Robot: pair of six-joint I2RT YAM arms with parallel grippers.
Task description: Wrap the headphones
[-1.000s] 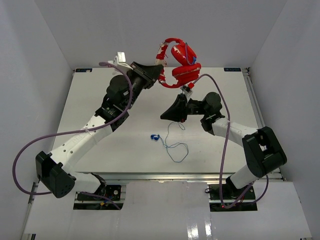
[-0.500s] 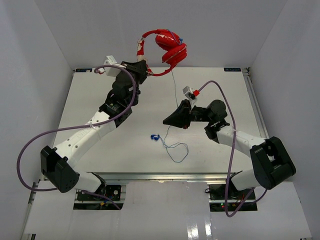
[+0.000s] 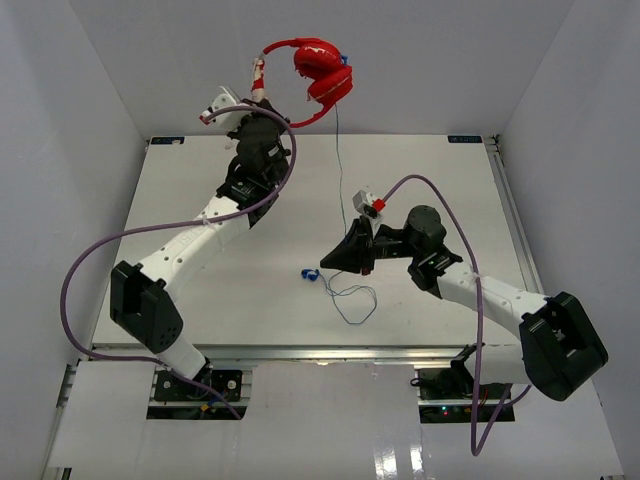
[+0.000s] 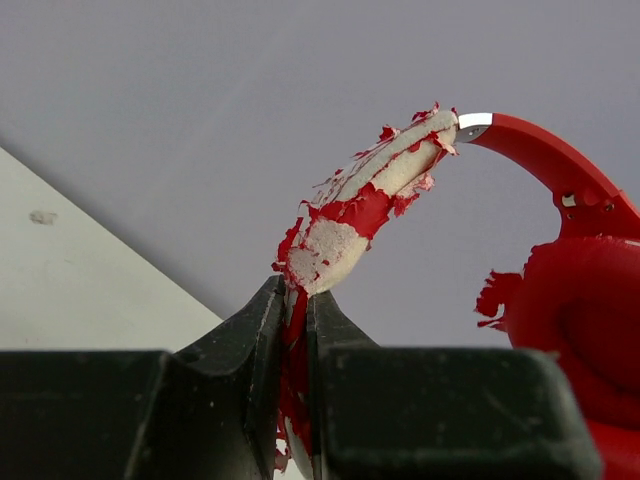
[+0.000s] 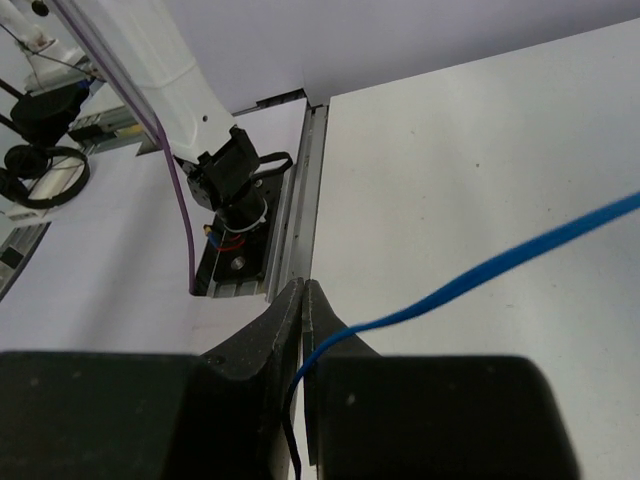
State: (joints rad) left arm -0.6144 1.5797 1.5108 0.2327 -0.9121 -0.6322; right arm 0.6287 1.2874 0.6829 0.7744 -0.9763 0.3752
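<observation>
The red headphones (image 3: 318, 75) hang high above the table's far edge, earcups folded together. My left gripper (image 3: 259, 92) is shut on the worn, flaking middle of the headband (image 4: 345, 225), with an earcup (image 4: 580, 320) at the right of the left wrist view. The thin blue cable (image 3: 337, 160) drops from the earcups to my right gripper (image 3: 327, 263), which is shut on it (image 5: 470, 280) well above the table's middle. Past the gripper the cable lies in loose loops (image 3: 355, 300), ending in the blue plug (image 3: 310, 274).
The white table (image 3: 180, 230) is walled by white panels at the back and sides. Purple robot cables (image 3: 110, 265) arc off both arms. The left arm's base and a metal rail (image 5: 290, 210) show in the right wrist view.
My left gripper has moved the headphones back and to the left, stretching the cable straight. My right gripper has moved nearer along the cable, staying shut on it.
</observation>
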